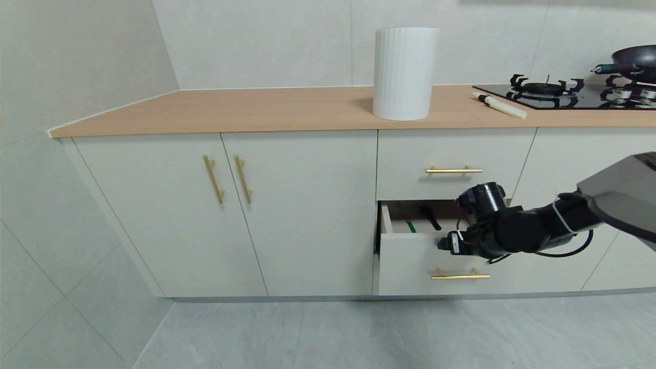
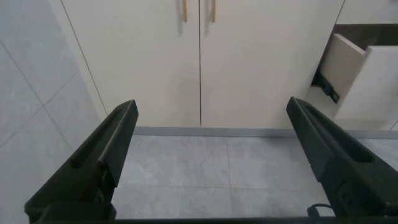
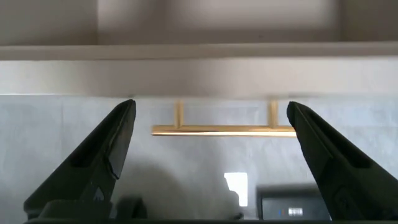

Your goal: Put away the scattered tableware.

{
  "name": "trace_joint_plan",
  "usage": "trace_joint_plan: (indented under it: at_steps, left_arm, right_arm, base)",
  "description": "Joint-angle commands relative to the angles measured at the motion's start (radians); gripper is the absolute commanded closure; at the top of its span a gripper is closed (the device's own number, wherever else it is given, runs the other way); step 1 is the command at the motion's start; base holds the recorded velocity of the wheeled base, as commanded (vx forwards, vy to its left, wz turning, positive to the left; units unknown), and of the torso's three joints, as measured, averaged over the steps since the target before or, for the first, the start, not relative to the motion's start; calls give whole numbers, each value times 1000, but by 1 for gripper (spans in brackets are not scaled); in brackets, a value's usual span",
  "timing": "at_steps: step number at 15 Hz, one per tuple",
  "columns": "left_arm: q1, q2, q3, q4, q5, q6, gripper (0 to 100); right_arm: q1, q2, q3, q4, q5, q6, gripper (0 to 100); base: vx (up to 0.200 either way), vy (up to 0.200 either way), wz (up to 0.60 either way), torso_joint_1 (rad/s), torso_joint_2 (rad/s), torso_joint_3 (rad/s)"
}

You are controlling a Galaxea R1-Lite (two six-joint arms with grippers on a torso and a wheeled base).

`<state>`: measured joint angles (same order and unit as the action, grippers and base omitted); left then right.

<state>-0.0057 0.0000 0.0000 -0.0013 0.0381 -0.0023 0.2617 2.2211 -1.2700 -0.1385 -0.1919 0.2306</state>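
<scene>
Right end effector (image 3: pixel 211 104) wide, empty, at open drawer (image 1: pixel 405 266) front; handle (image 1: pixel 460 275) just below it. Left end effector (image 2: pixel 211 109) wide, empty, over floor (image 2: pixel 186 174). Utensil (image 1: pixel 499 105) on desk (image 1: pixel 256 110), well above right end effector. Risks: arm nudging drawer shut; thin utensil slipping in grasp near desk edge.

Cream utensil (image 1: pixel 498 105) laid flat, diagonal, near countertop (image 1: pixel 256 110) front edge, just beside hob (image 1: pixel 564 100); dark utensil (image 1: pixel 430 218) seen inside open lower drawer (image 1: pixel 410 256).
</scene>
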Motion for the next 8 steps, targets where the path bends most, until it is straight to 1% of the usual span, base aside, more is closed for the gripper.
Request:
trace_joint_plan:
  at_steps: [1,6,8]
  left_arm:
    - [0,0,0,0,0,-1,0]
    - [0,0,0,0,0,-1,0]
    - [0,0,0,0,0,-1,0]
  right_arm:
    - [-16,68,-68,-10,-1,4,0]
    - [-38,190,-184,-89,-11,9,0]
    - [-44,218,-200,-125,-23,13,0]
  base:
    - [0,0,0,0,0,0]
    - [0,0,0,0,0,0]
    - [0,0,0,0,0,0]
